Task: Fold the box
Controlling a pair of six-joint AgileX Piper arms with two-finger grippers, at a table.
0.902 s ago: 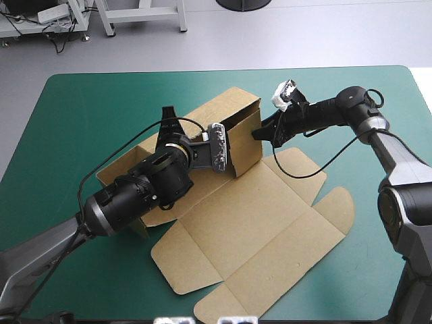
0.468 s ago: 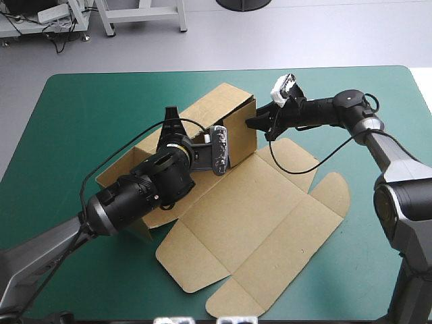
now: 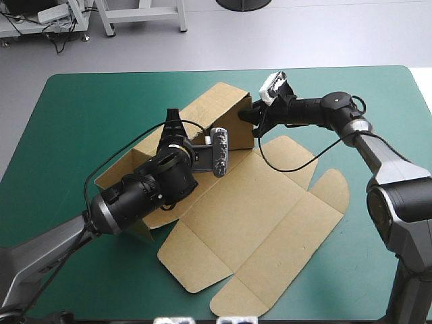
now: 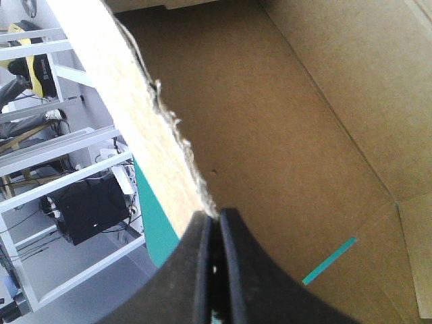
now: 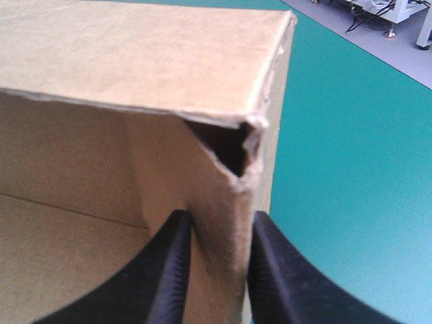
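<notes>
Brown board of the box (image 3: 270, 223) lies at the middle of the teal-green cover (image 3: 81, 115), only partly formed. Its far left portion stands up as walls around a tray, while the lid and its flaps lie flat toward the near right. The left gripper (image 4: 216, 219) is pressed almost together on the top edge of a long wall. The right gripper (image 5: 219, 226) pinches the upright end wall at the tray's right corner, where the fold gapes a little. The walls look raised, but that end seems not yet tucked.
</notes>
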